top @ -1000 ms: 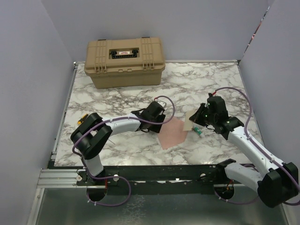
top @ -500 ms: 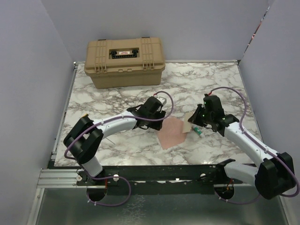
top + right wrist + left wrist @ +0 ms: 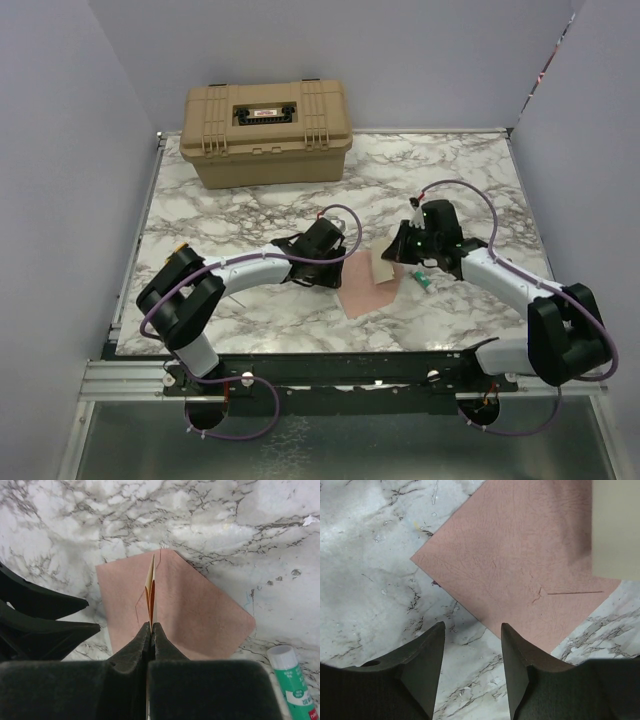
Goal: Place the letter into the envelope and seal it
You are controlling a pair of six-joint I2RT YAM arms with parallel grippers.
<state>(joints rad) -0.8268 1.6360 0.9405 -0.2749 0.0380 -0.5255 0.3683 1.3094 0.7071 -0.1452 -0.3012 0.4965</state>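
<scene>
Because the right wrist camera looks straight along the letter [image 3: 151,587], the sheet shows there only as a thin tan-orange edge standing upright over the envelope [image 3: 200,615], its face out of sight. The right gripper [image 3: 151,629] is clamped on the sheet's near end, jaws pressed together with only the paper between. Whether the sheet's far edge touches the envelope cannot be told. At 4 o'clock from the envelope a green-and-white glue stick [image 3: 292,680] is cut off by the frame. At 9 o'clock the left gripper [image 3: 94,614] shows as two dark cropped shapes.

Its own camera gives what that view lacks: the jaws stand apart with only the marble table [image 3: 370,580] between them. One finger [image 3: 517,665] overlaps the envelope's near edge, contact unclear. The envelope lies flat on the marble, and its 1 o'clock corner is covered by a blurred pale patch, the letter, cropped by the frame.

Only the overhead view shows both arms flanking the envelope, left at 10 o'clock, right at 1 o'clock, though the fingertips are too small to make out. Far back at 11 o'clock sits a closed tan toolbox [image 3: 267,132]
</scene>
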